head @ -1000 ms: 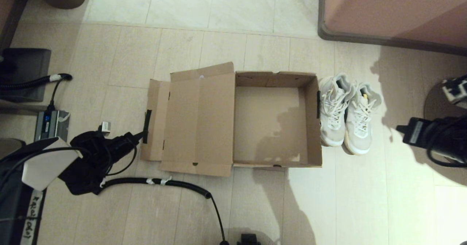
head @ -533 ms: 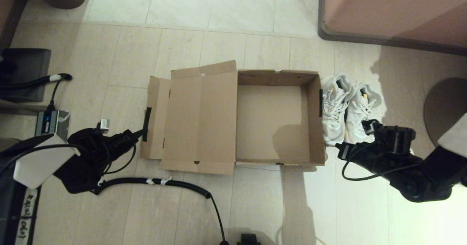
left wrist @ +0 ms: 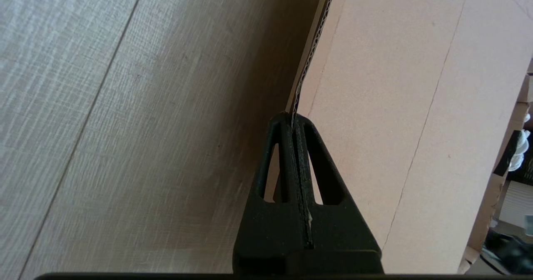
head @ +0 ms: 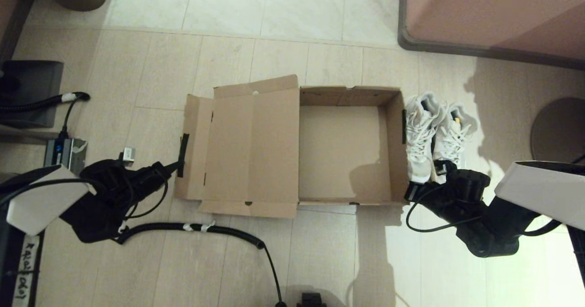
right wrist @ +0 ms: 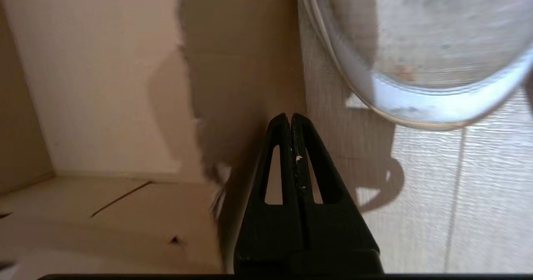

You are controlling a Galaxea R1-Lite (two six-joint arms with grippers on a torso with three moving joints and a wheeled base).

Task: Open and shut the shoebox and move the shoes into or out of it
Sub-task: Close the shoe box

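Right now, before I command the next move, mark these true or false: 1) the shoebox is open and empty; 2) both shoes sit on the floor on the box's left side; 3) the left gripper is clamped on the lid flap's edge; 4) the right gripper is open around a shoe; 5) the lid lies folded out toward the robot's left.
1) True. The shoebox is open and nothing lies inside it.
2) False. The shoes stand on the floor against its right wall.
3) True. The left gripper is shut on the lid flap, its cardboard edge between the fingers.
4) False. The right gripper is shut, holding nothing, near the box's right front corner.
5) True.
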